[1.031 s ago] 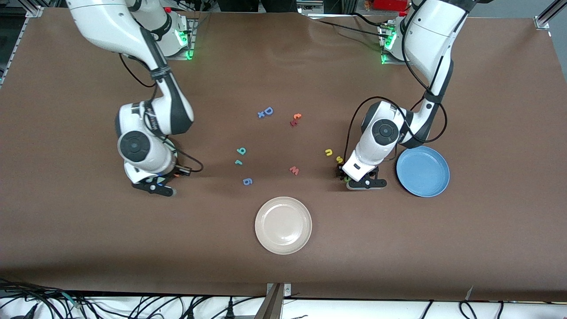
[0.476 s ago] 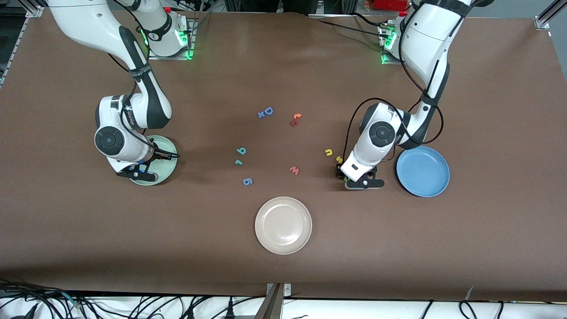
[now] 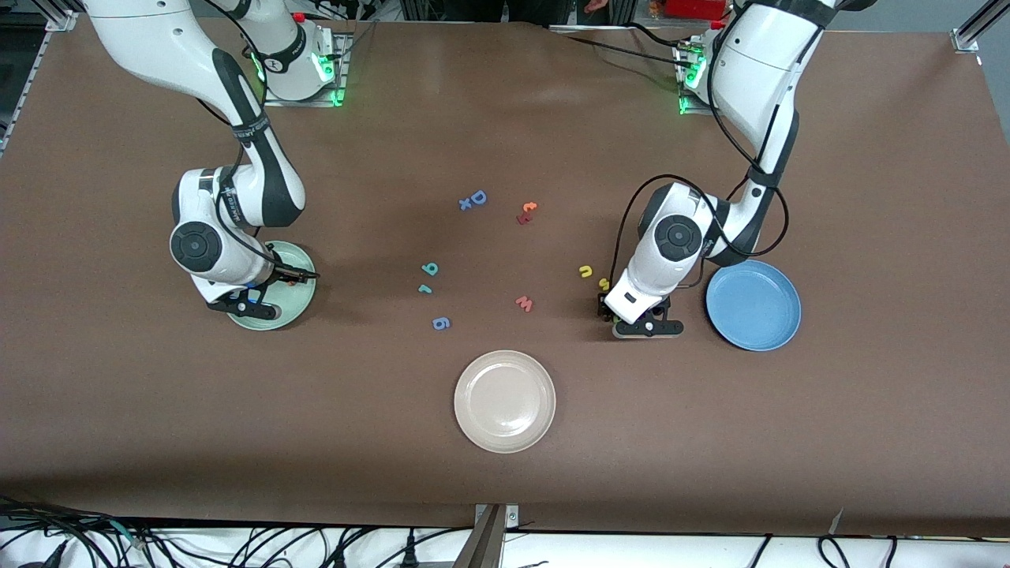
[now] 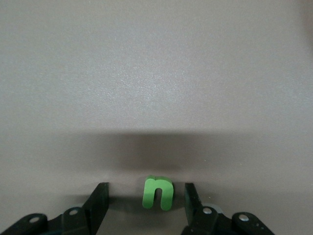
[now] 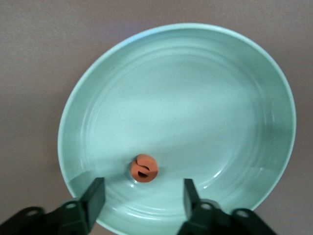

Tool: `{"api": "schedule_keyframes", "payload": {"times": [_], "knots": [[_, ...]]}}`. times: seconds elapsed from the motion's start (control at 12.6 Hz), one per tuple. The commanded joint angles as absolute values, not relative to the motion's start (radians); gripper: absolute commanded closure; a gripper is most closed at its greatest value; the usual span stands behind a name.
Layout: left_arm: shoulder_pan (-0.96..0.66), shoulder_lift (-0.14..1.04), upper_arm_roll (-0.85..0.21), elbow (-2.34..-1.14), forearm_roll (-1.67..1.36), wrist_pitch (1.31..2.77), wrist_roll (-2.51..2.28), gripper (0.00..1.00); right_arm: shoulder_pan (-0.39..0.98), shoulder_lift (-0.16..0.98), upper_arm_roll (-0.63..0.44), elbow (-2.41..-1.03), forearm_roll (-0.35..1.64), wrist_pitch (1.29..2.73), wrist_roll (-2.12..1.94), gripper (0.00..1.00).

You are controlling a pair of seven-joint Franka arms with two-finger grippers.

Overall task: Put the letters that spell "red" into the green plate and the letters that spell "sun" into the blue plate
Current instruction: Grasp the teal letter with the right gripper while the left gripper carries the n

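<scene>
I have the left gripper (image 4: pixel 145 205) down at the table, jaws spread either side of the small green foam "n" (image 4: pixel 158 193), beside the round blue plate (image 3: pixel 753 306). Centre it, then close gently. Right gripper (image 5: pixel 142 198) spread; orange foam "e" (image 5: pixel 144 168) lies in the round mint-green plate (image 5: pixel 234 98), so lift straight up.

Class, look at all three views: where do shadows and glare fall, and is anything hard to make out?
Left wrist view: a broad dark shadow band lies across the table above the green letter. Right wrist view: soft glare streaks the green plate, and a shadow edges the orange letter. Front view: the right arm hides much of the green plate, and the table darkens along its near edge.
</scene>
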State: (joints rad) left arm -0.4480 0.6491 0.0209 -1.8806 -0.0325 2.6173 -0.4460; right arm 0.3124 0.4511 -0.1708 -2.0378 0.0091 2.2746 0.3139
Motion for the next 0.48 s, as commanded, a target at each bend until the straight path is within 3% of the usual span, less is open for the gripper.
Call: {"api": "schedule_keyframes", "payload": {"times": [0.0, 0.4], "knots": [[-0.486, 0.657, 0.055, -1.868, -0.008, 2.615, -0.456, 0.29, 0.304, 0.4, -0.128, -2.051, 0.044, 2.273, 0.334, 0.0], [-0.495, 0.658, 0.063, -1.868, 0.046, 2.615, -0.46, 0.37, 0.317, 0.409, 0.026, -1.953, 0.049, 2.273, 0.529, 0.0]]}}
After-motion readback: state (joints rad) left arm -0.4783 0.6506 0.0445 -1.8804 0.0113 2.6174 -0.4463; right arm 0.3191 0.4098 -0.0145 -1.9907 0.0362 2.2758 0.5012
